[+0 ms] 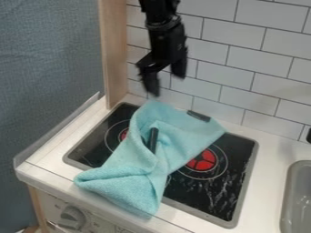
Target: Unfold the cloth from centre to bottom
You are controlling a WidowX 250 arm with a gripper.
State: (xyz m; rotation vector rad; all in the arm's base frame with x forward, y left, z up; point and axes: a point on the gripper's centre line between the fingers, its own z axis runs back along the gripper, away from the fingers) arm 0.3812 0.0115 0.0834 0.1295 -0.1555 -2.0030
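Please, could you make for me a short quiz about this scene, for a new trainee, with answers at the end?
1. True or false: the gripper has its fingers closed on the turquoise cloth.
2. Where does the cloth lie?
a) inside the sink
b) across the stove top
c) on the floor
3. Fill in one word: on the picture's right side of the cloth, the burner has a ____ centre.

Key: 1. False; 2. b; 3. red
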